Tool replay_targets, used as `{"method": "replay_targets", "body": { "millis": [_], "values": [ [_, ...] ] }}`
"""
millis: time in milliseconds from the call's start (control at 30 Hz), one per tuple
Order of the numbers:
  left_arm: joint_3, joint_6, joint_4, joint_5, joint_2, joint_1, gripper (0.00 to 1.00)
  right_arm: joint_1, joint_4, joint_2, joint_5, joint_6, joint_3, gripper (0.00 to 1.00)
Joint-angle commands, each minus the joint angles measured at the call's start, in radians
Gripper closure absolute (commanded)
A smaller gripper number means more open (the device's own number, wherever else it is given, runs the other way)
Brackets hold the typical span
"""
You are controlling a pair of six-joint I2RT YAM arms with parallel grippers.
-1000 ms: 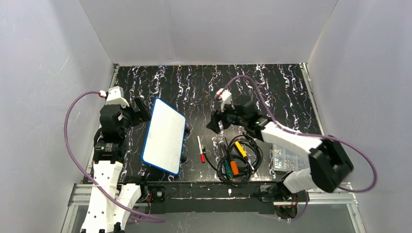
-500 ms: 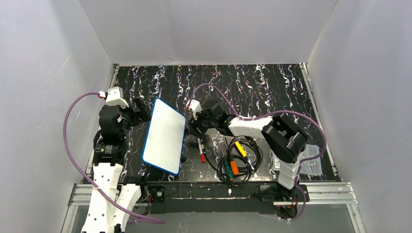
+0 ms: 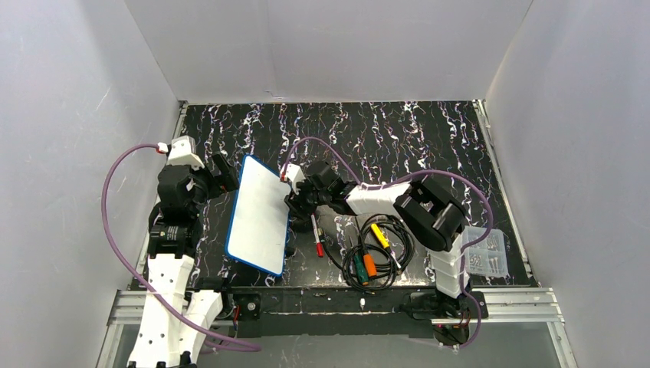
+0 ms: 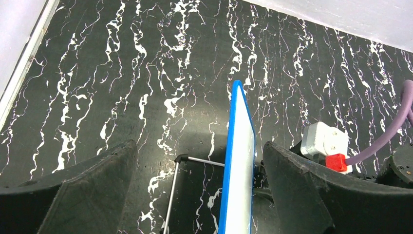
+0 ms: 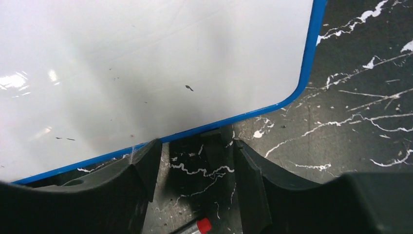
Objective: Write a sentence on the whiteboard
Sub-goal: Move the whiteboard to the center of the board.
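The scene is lit brightly and evenly from above; the walls [image 3: 329, 46] are rendered pale grey, without hard shadows. Small glare patches are seen at the left of the whiteboard [image 5: 146, 58] in the right wrist view, and a soft grey shading crosses its middle. A faint shadow is cast on the table [image 4: 97, 73] beside the board. The near fingers [image 5: 73, 195] are shown dark and slightly blurred

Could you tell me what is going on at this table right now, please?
The robot is preparing to write on the whiteboard, which stands tilted between its two arms. The left end effector is open, hovering beside the board's edge without clamping it. The right end effector, also open, hovers by the opposite edge, just above a red-capped marker lying there. The board is blank: no sentence yet.
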Motion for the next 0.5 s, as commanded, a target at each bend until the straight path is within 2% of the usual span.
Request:
{"method": "replay_targets", "body": {
  "millis": [0,100,267,467],
  "values": [
    [-0.004,0.003,-0.002,0.010,0.004,0.007,0.01,0.006,0.003,0.035,-0.026,-0.021,0.063,0.38],
    [-0.002,0.003,-0.006,0.010,0.011,0.007,0.01,0.009,-0.013,0.060,-0.037,-0.029,0.085,0.44],
    [0.001,0.000,-0.012,0.042,0.022,0.007,0.01,0.013,-0.019,0.076,-0.037,-0.024,0.090,0.60],
    [0.003,-0.002,-0.017,0.041,0.018,0.007,0.01,0.021,0.063,0.012,0.046,-0.002,-0.020,0.76]
  ]
}}
